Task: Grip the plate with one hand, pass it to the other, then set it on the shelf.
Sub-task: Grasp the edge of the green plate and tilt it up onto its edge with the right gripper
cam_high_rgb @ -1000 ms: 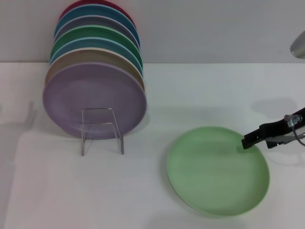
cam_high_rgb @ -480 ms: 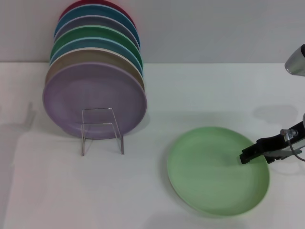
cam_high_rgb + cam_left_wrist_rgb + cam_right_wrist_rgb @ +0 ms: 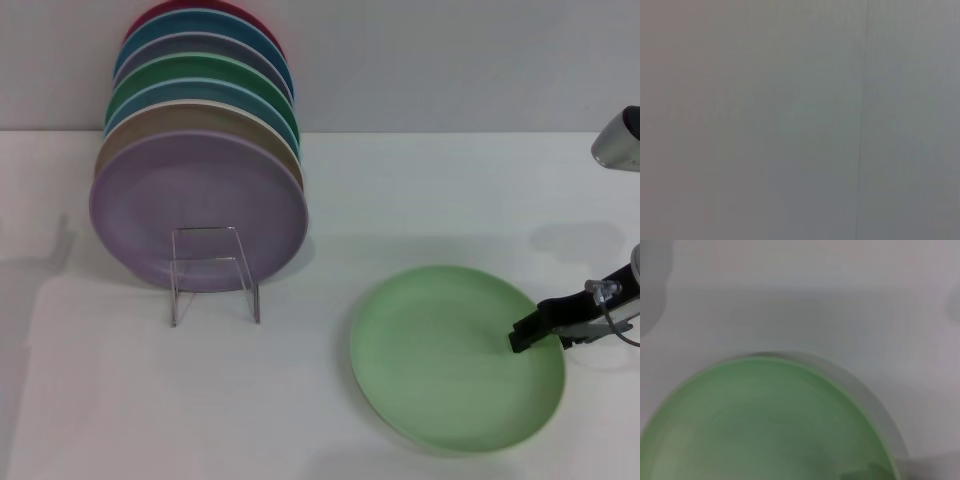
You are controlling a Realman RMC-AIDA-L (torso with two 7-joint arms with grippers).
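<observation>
Right gripper [image 3: 522, 338]: reaching in from the right edge of the head view, black fingertip down over the right rim of the plate; it is open, not clenched on that rim.
Left gripper: nowhere in the head view, and its wrist camera gives only a flat grey surface with 1 thin dark line.
Plate [image 3: 455, 355]: light mint-green, lying flat on the white table [image 3: 330, 400], front right of the rack, well apart from it; the right wrist view has it filling the lower part of the picture [image 3: 765, 425], pale rim curving round.
Shelf [image 3: 213, 272]: thin silvery wire rack, its squarish front loop standing on the table at the left.
Stack on the rack: 7 plates on edge, leaning back toward the wall, the lilac plate [image 3: 198, 210] at the front, touching the loop.
Behind the lilac: tan, blue, darker green, grey-purple, blue again, red at the very back.
</observation>
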